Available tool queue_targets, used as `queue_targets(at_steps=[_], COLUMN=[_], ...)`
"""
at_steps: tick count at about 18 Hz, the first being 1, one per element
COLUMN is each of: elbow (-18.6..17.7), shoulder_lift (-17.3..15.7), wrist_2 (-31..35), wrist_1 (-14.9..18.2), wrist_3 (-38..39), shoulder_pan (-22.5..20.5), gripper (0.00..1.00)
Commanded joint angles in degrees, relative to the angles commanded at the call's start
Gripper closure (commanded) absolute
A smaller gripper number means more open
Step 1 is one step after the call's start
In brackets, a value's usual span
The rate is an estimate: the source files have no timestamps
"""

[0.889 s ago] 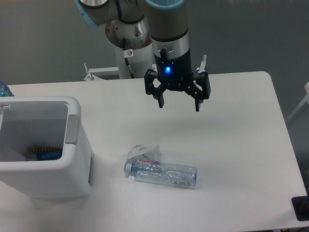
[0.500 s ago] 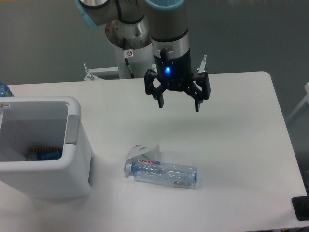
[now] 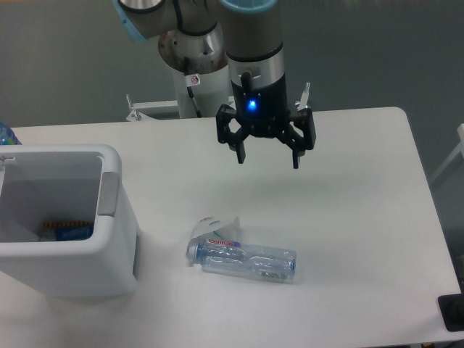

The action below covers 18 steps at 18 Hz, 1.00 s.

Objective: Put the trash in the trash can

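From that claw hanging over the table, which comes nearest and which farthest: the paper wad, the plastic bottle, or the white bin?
1. Paper wad, just below the gripper, slightly left.
2. Plastic bottle, lying right in front of the wad, toward the front edge.
3. White bin, far left.

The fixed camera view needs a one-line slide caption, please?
Open gripper hovers above the bottle and paper wad; bin at left.

The bottle point(image 3: 246, 259) carries a red-and-purple label, its lettering too small to read
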<state>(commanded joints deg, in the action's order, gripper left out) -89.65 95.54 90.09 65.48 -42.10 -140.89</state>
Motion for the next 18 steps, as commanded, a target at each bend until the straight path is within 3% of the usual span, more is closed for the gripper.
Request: queue_targets(at_steps=[2, 6, 10, 13, 18], elbow=[-0.6, -3.2, -5.2, -5.8, -6.2], shoulder_lift=[0.2, 1.1, 1.7, 4.6, 8.5], wrist_2=[0.0, 0.3, 0.0, 0.0, 0.0], wrist_1=[-0.3, -4.9, -5.3, -4.9, -5.2], wrist_3=[0.0, 0.2, -1.7, -9.6, -16.3], shoulder_pan=[0.0, 0.3, 0.5, 1.7, 3.1], gripper=[0.0, 0.0, 0.0, 0.0, 0.0])
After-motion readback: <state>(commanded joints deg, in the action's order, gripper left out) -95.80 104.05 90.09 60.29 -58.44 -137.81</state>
